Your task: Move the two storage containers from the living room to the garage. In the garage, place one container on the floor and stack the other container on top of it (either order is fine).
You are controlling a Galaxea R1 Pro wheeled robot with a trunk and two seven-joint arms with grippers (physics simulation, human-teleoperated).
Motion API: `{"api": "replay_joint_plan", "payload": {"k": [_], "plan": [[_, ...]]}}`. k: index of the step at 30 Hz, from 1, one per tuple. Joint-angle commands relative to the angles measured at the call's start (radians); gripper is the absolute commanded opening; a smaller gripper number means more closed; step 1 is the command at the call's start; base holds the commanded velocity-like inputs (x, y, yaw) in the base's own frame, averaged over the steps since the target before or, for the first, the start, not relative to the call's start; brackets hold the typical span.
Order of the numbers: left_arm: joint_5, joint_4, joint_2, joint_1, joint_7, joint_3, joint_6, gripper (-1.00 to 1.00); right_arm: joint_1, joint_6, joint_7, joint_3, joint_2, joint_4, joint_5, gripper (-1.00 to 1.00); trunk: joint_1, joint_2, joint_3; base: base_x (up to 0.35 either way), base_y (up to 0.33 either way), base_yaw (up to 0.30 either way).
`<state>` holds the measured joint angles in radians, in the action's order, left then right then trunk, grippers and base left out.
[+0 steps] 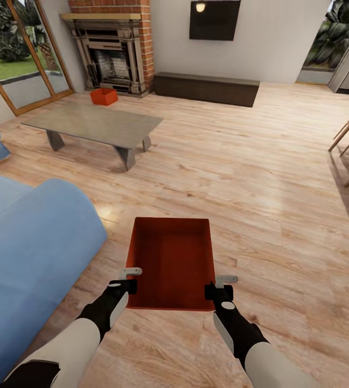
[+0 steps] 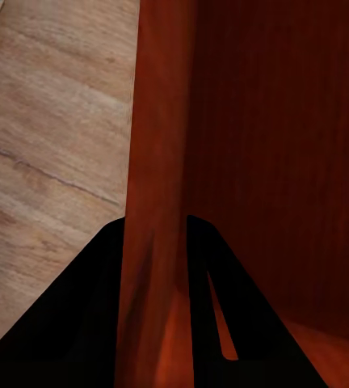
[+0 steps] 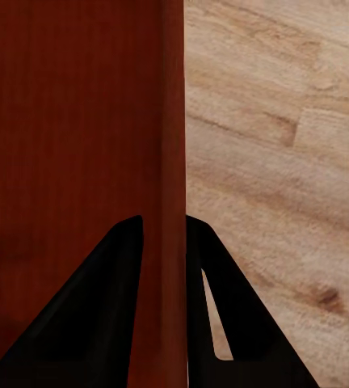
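We held the plain red-orange open-top storage bin (image 1: 170, 261) low over the wood plank floor (image 1: 271, 205), left gripper (image 1: 132, 273) and right gripper (image 1: 225, 280) each pinching a side wall. Uneven arm motion could twist it free, we judged; its twin bin (image 1: 104, 96) sat beyond the grey tabletop (image 1: 96, 123).

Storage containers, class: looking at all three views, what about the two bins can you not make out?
- Far container, head view: too small to see inside.
- Held container, head view: underside hidden by its own walls.
- Left gripper, right gripper, wrist views: fingers straddle a wall; the rest of the bin is cut off by frame edges.
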<state>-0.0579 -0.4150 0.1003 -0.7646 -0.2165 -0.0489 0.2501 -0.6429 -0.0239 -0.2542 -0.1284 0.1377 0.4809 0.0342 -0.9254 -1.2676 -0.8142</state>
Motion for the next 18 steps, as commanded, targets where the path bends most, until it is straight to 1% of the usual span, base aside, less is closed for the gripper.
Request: {"api": "replay_joint_plan", "payload": {"k": [1, 18], "plan": [[-0.019, 0.001, -0.005, 0.001, -0.008, -0.01, 0.006, -1.0, -0.001, -0.002, -0.005, 0.024, -0.01, 0.019, -0.01, -1.0, 0.0, 0.0, 0.001, 0.0, 0.0, -0.138], [-0.019, 0.001, -0.005, 0.001, -0.01, -0.01, 0.006, -1.0, -0.001, -0.002, -0.005, 0.024, -0.01, 0.019, -0.01, -1.0, 0.0, 0.0, 0.024, 0.0, 0.0, -0.138]]}}
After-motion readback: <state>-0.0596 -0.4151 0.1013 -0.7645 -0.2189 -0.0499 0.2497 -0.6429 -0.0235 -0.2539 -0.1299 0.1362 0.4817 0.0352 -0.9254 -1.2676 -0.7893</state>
